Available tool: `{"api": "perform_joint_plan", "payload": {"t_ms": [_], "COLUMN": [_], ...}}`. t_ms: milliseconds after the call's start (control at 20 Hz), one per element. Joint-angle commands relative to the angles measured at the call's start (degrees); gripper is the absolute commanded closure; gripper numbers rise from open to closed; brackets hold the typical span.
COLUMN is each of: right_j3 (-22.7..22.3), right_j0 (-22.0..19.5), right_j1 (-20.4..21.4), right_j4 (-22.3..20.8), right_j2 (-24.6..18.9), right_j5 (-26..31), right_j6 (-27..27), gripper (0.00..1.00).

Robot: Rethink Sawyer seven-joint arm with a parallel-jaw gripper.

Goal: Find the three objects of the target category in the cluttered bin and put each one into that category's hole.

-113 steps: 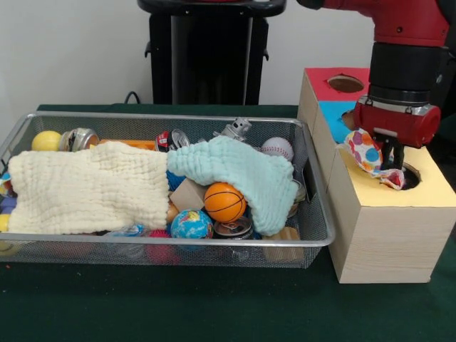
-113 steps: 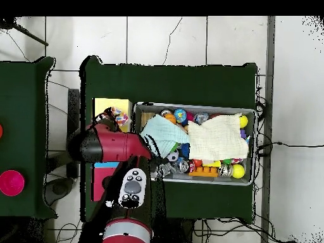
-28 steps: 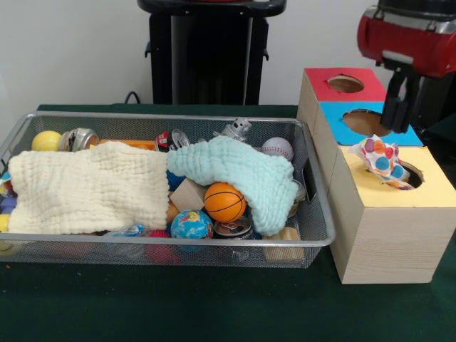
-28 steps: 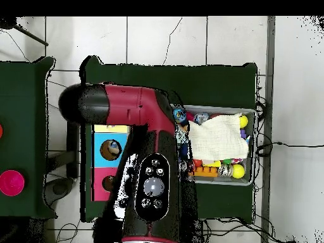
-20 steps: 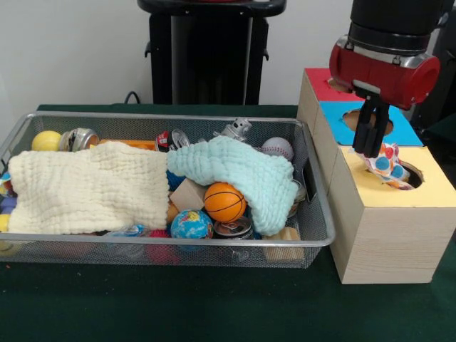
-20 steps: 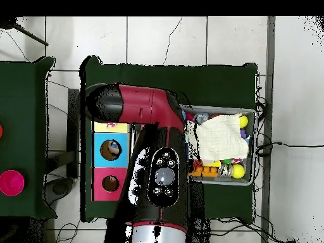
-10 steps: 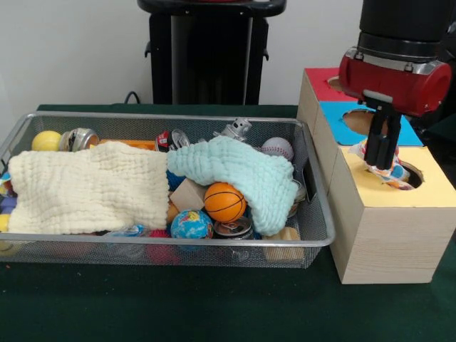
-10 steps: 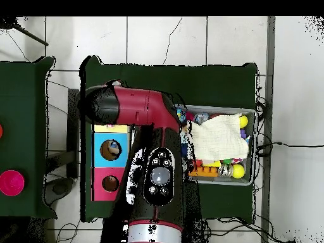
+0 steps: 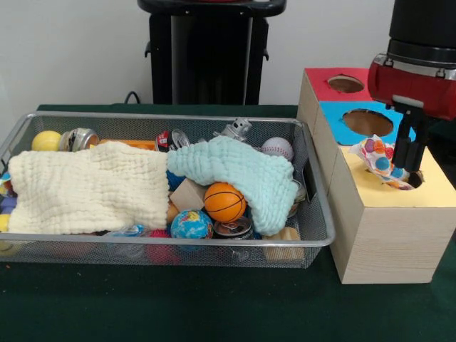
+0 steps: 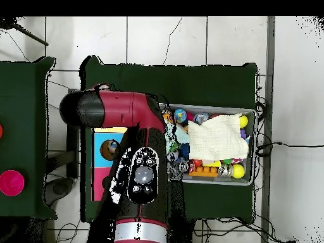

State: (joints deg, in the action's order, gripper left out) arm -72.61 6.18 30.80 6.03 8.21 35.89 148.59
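Observation:
One white polka-dot cloth (image 9: 377, 160) lies bunched on the yellow-topped box (image 9: 431, 191). Part of it hangs into the round hole (image 9: 415, 178). My gripper (image 9: 407, 168) hangs just right of the cloth, its tips above the box top and its fingers together with nothing between them. In the overhead view my arm (image 10: 142, 145) hides the gripper, the cloth and most of the yellow box. The silver wire-mesh bin (image 9: 164, 117) is full of clutter; it also shows in the overhead view (image 10: 253, 145). No other polka-dot cloth shows in it.
A cream cloth (image 9: 85, 189) and a pale green cloth (image 9: 242, 167) cover much of the bin. Around them are a small basketball (image 9: 224, 201), a globe ball (image 9: 191, 224), a baseball (image 9: 277, 148) and cans. The blue-topped box (image 9: 335, 117) and red-topped box (image 9: 320, 82) stand behind the yellow one.
My gripper held the cloth at the hole 5.7 s ago. Over the last second it crossed from the cloth's left to its right, above the box top.

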Motion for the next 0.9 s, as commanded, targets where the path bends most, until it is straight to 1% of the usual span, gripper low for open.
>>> {"api": "perform_joint_plan", "payload": {"t_ms": [50,200,400,650,700,900], "right_j3": [-6.99,-8.60,-9.75,-11.73,-13.49,-15.10], "right_j0": [-2.45,-3.55,-5.18,-7.09,-7.70,-3.66], "right_j1": [-3.71,-3.55,-2.70,-1.06,-0.48,0.58], "right_j4": [-0.71,-0.97,-1.85,-1.31,-0.18,0.38], "right_j2": [-3.79,-4.59,-4.84,-6.38,-7.90,-5.56], "right_j5": [-4.45,-6.03,-6.16,-3.84,-3.84,-4.06], "right_j6": [3.21,2.01,-0.26,-2.18,-1.99,3.93], "gripper": [1.00,1.00,1.00,1.00,1.00,1.00]}}
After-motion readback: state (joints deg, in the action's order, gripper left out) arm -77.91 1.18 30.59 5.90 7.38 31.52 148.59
